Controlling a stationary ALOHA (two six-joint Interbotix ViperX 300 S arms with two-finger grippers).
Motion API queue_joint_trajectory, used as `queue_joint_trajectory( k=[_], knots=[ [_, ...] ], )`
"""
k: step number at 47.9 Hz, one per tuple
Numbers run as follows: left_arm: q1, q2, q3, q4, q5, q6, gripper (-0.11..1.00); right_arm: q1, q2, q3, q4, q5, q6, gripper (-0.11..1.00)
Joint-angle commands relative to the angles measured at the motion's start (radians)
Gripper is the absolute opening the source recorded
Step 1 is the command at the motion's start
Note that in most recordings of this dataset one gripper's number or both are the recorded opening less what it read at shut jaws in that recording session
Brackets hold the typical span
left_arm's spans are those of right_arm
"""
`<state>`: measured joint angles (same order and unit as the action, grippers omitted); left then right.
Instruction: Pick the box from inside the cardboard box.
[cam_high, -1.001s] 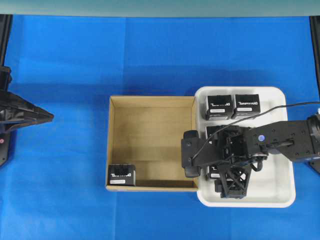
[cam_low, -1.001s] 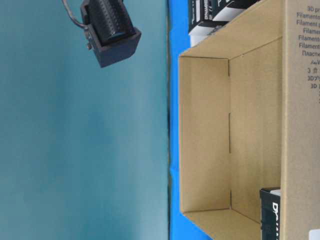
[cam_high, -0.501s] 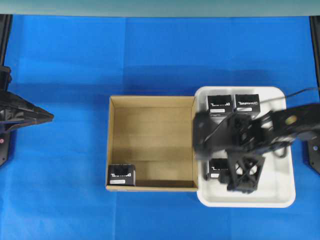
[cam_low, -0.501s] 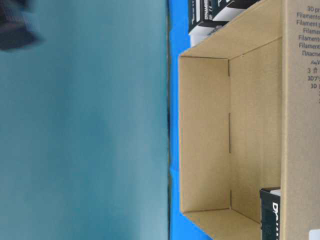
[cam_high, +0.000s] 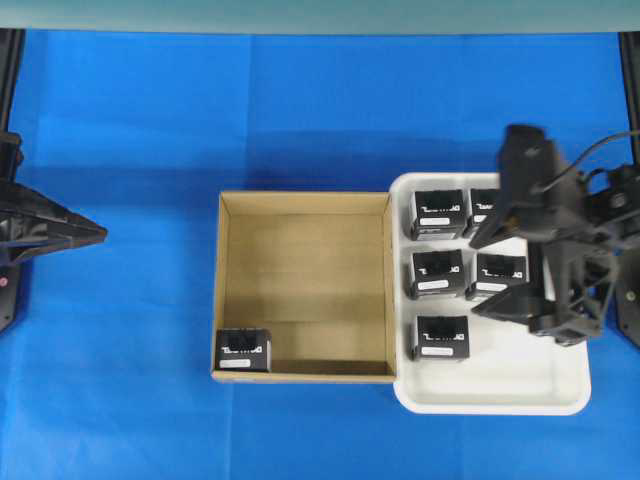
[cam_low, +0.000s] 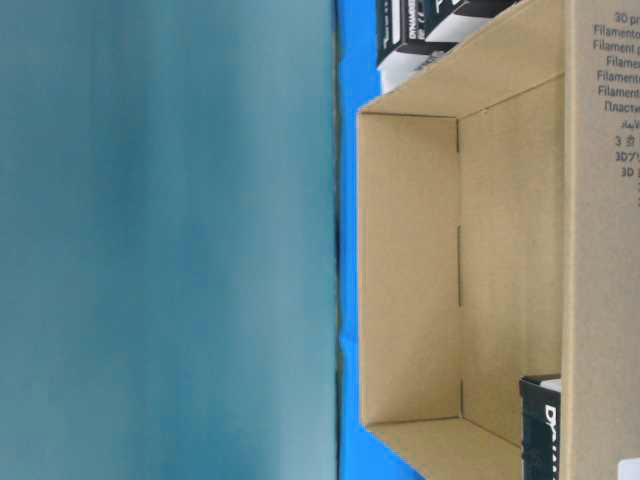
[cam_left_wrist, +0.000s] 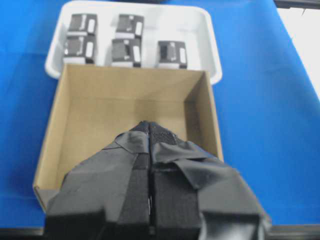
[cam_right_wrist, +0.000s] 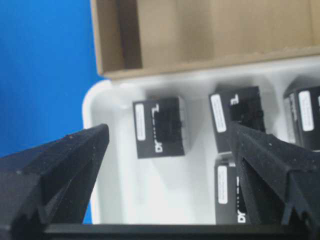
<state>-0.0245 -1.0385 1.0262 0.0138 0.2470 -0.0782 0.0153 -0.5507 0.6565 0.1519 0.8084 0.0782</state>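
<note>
The box (cam_high: 244, 351) sits in the carton's (cam_high: 304, 199) near left corner, well apart from both pincers. The left pincer (cam_left_wrist: 150, 150), jaws together, points at the carton. The right pincer (cam_high: 520, 265), jaws wide apart and empty, hangs above the tray (cam_high: 500, 395) with five boxes.

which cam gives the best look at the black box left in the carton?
Overhead: the black box sits whole in the cardboard carton, in its near-left corner, label readable. Table-level crops it to an edge at the frame bottom. The left wrist's own pincer hides that corner; the right wrist view misses it.
</note>
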Motion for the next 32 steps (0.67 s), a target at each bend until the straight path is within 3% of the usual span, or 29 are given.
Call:
queue_joint_trajectory(
  k=[1, 32],
  knots=[
    [0.002, 0.008, -0.029, 0.003, -0.005, 0.0, -0.07, -0.002, -0.031, 0.0, -0.002, -0.015, 0.0, 0.98],
    [0.002, 0.008, -0.029, 0.003, -0.006, 0.003, -0.07, -0.003, -0.156, 0.063, -0.012, -0.094, 0.005, 0.98]
  ],
)
